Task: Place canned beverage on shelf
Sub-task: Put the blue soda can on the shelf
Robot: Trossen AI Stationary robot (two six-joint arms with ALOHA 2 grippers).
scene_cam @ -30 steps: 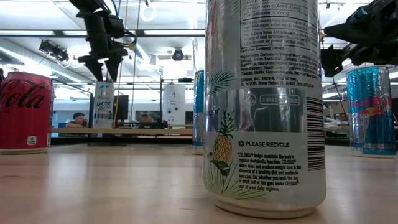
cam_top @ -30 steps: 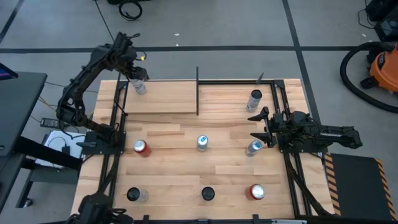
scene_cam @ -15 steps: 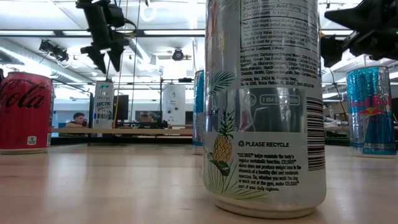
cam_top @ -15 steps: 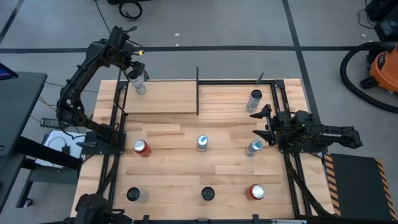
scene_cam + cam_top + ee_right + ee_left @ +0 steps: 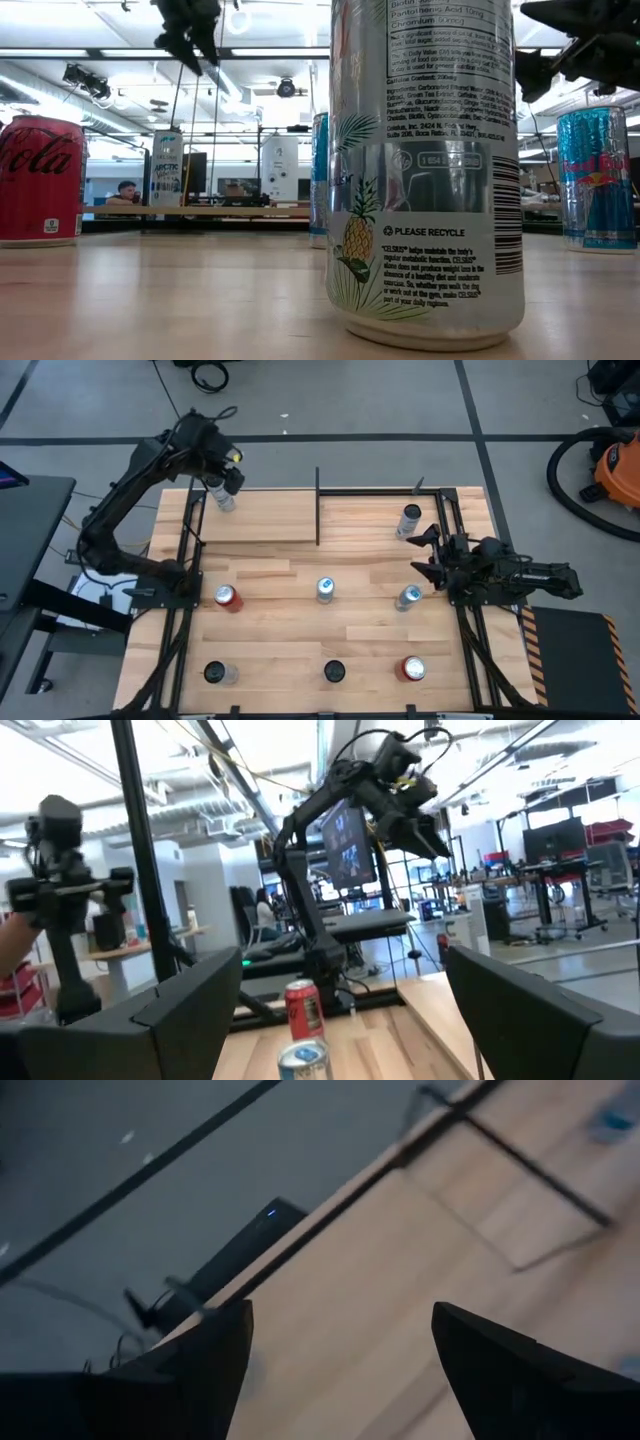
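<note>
Inventory, this moment:

- Shelf (image 5: 262, 517): pale board w/ black uprights, far-left part of table (image 5: 350, 650).
- Slim pale can (image 5: 224, 501): upright on shelf's far-left corner, nothing gripping it. Judged: placement step done for this one.
- Left gripper (image 5: 229, 472): up over that corner, just above/beside the slim pale can, not touching. Fingers (image 5: 200, 1365) apart, nothing between them per left wrist view.
- Right gripper (image 5: 425, 555): right side of table, between grey can (image 5: 409, 518) at far right and blue-silver can (image 5: 408, 596) nearer you. Prongs spread wide, empty, pointing toward table centre.
- Other stock on tabletop: red can (image 5: 228, 597) at left, centre blue can (image 5: 325, 589), dark-top can (image 5: 334, 672), second red can (image 5: 411, 668), clear-sided can (image 5: 217, 673) at near left.

Step in hand, as you'd judge it: one can shelved, left arm clear of it; next can not yet picked.

Next move calls for: you pick a target. Blue-silver can sits just beside right gripper, so lower, straddle, close. Mind the shelf uprights on carry-over.
</note>
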